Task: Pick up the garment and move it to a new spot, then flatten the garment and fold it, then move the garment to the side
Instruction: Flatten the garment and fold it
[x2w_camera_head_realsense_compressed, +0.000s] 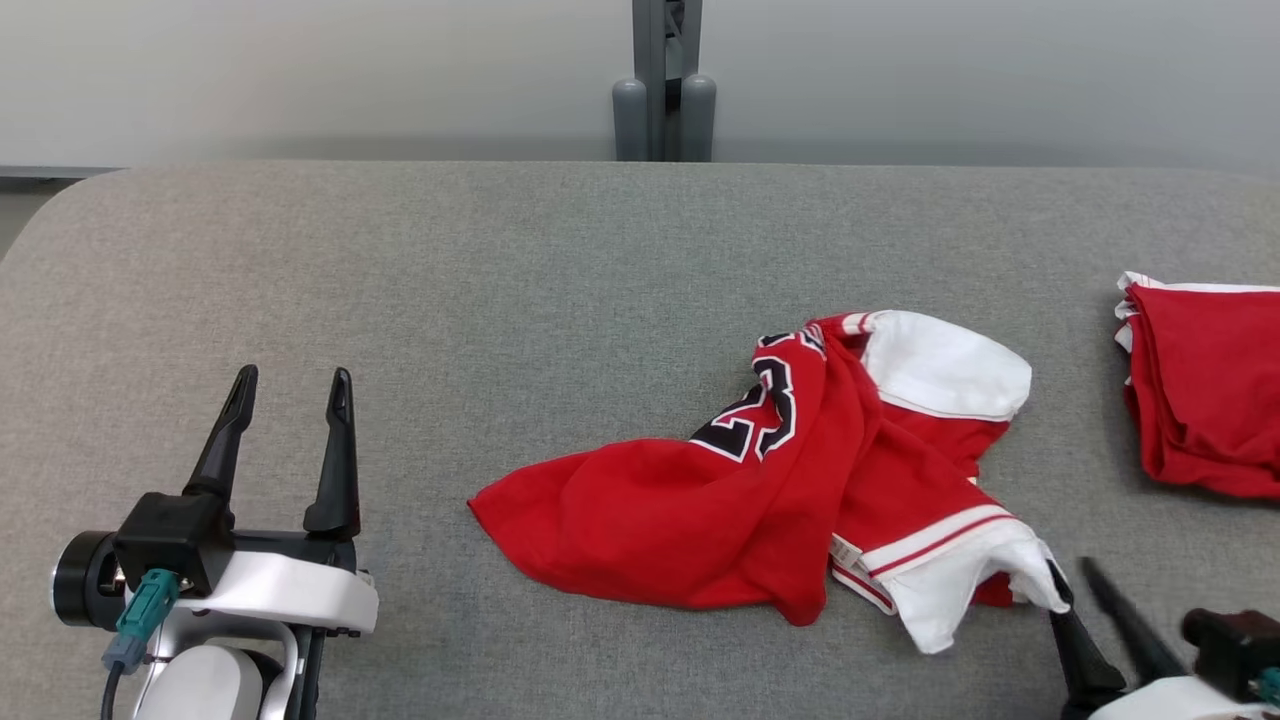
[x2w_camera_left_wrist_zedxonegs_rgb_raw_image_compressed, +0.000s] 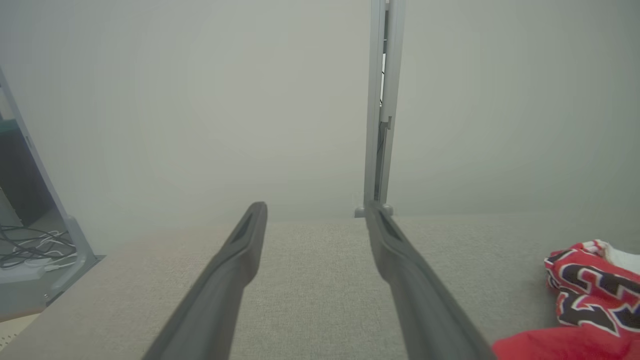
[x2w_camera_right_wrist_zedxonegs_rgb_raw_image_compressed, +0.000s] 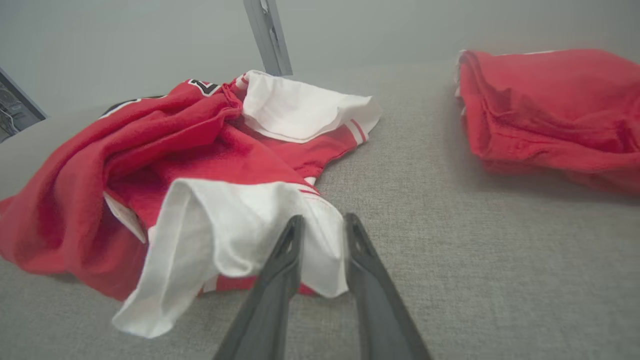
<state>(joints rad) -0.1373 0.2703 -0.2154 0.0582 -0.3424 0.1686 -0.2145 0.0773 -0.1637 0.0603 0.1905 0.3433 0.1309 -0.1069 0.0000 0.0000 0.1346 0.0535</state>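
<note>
While left jaws gape empty, the right wrist view shows right jaws ajar — straddling a sleeve (x2w_camera_right_wrist_zedxonegs_rgb_raw_image_compressed: 240, 235) of the garment (x2w_camera_right_wrist_zedxonegs_rgb_raw_image_compressed: 190, 150).

Probably a lab: grey cloth-topped table (x2w_camera_head_realsense_compressed: 500, 250), bare wall (x2w_camera_head_realsense_compressed: 300, 70), metal post (x2w_camera_head_realsense_compressed: 663, 80), loose cables (x2w_camera_left_wrist_zedxonegs_rgb_raw_image_compressed: 30, 245)

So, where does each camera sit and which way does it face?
Head view: on the head, facing down at the table, jersey and folded cloth; left gripper and right gripper show.
Left wrist view: along its own fingers, over the table to the wall.
Right wrist view: along its own fingers, at the jersey's white sleeve.
Shared: all three show the jersey.
</note>
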